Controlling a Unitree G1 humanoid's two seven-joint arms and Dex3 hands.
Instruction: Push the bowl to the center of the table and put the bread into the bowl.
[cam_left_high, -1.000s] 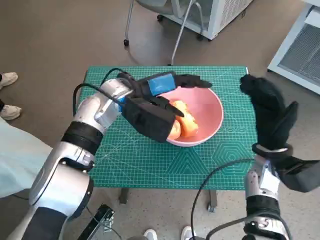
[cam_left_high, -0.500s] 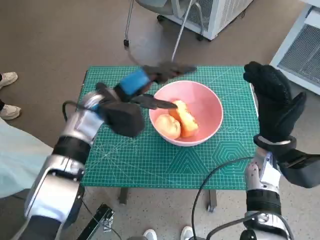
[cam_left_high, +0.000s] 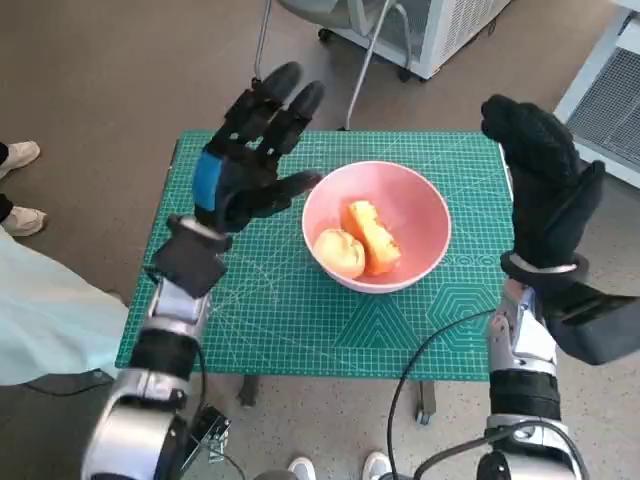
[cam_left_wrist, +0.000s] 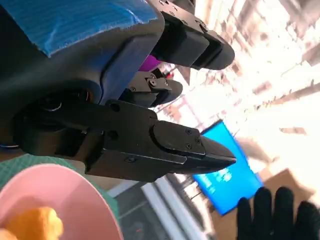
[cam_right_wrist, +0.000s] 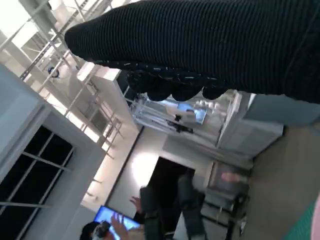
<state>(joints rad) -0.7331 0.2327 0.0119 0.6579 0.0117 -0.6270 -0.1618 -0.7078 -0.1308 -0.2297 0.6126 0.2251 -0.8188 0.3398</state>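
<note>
A pink bowl (cam_left_high: 421, 208) sits near the middle of the green mat (cam_left_high: 290, 310), slightly right of centre. Two orange-yellow pieces of bread (cam_left_high: 360, 240) lie inside it. My left hand (cam_left_high: 248, 160) is raised above the table's left part, left of the bowl, fingers spread and holding nothing. My right hand (cam_left_high: 540, 185) is lifted upright at the table's right edge, palm flat, empty and apart from the bowl. In the left wrist view the bowl's rim (cam_left_wrist: 95, 200) and a bit of bread (cam_left_wrist: 37, 225) show below my fingers (cam_left_wrist: 165, 145).
A chair's metal legs (cam_left_high: 360, 60) and a white cabinet (cam_left_high: 440, 30) stand behind the table. A person's shoes (cam_left_high: 18, 190) are on the floor at the left, pale cloth (cam_left_high: 40, 320) beside the table. A person stands far off in the right wrist view (cam_right_wrist: 155, 210).
My left hand has let go of the bread, pulled out of the bowl and risen to the left with fingers spread. The bread stays in the bowl. My right hand rose a little.
</note>
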